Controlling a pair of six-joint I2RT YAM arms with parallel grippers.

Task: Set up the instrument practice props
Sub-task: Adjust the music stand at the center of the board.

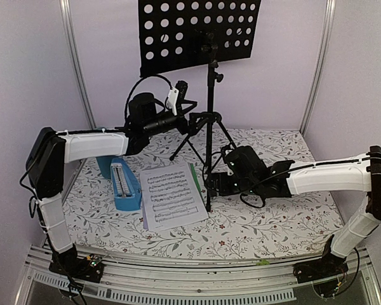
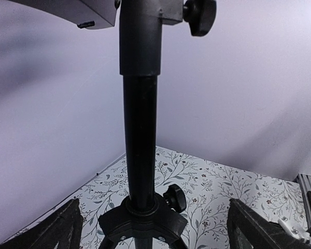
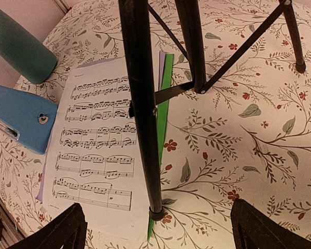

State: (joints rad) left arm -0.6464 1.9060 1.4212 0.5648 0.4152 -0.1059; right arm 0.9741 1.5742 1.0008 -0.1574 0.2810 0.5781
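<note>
Music stand (image 1: 209,101) | pole centred before spread left end effector (image 1: 192,121); front leg before spread right end effector (image 1: 214,181)

Losing the top of the perforated desk (image 1: 197,32) past the overhead view's upper edge. Hiding most of the teal cup (image 1: 103,166) behind the left arm (image 1: 92,145) and blue metronome (image 1: 125,185). Showing only a sliver of green page (image 1: 194,178) beside the white sheet (image 1: 171,197). Cutting the stand legs (image 3: 141,104) at the right wrist view's top edge, the metronome at its left.
</note>
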